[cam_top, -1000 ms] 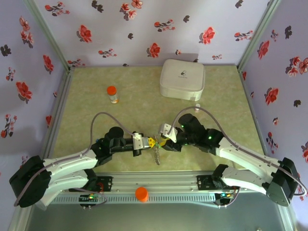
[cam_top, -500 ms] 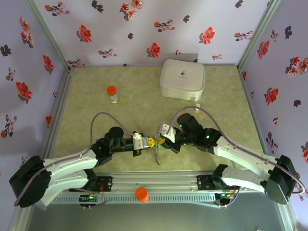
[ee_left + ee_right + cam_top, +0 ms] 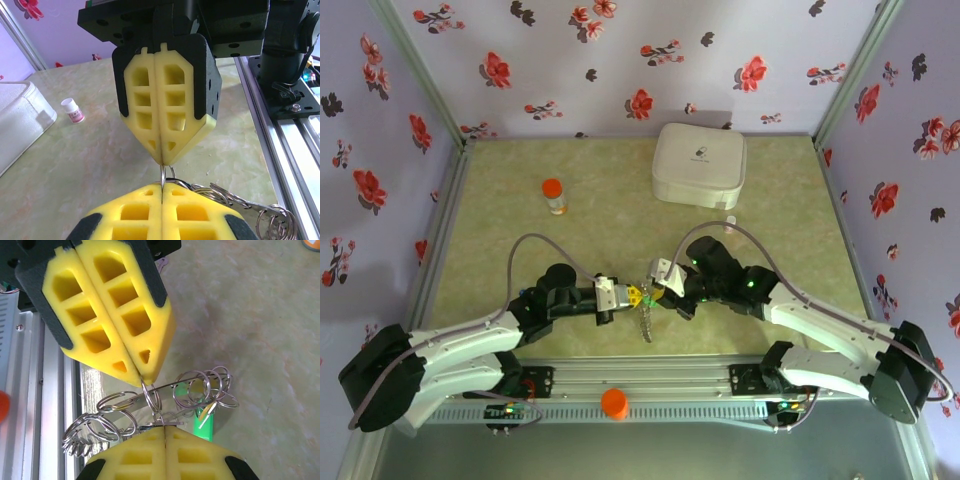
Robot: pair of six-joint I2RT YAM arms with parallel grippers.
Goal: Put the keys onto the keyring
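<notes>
Yellow foam pads [image 3: 134, 216] are pressing flat together on the left gripper [image 3: 163, 186], with no gap along their seam, and a thin wire loop of the keyring [image 3: 235, 202] is standing up out of that seam. The right gripper [image 3: 162, 161] is pointing down at it from directly opposite, its own pads likewise squeezed together and its tip nipping the top of the same loop, so both grippers are holding the keyring tip to tip. In the right wrist view the rest of the keyring is spreading out on both sides of the pinch as a tangle of linked silver wire rings, one cluster toward the aluminium rail [image 3: 47, 390] and another toward the open desk [image 3: 260, 315]. Of the keys [image 3: 202, 424], a green-headed one is showing just beside the pinch, partly behind the rings, with a slim yellowish piece crossing it; whether either is threaded onto a ring I cannot tell. From above, the two grippers are meeting over the near half of the desk, and the bunch is trailing from them as a short silver strand toward the rail. Farther back, an orange-capped bottle [image 3: 553, 196] is standing upright to the left, a white rounded box [image 3: 700, 165] is sitting near the back wall, and a small white bottle [image 3: 729, 226] is standing just in front of it.
</notes>
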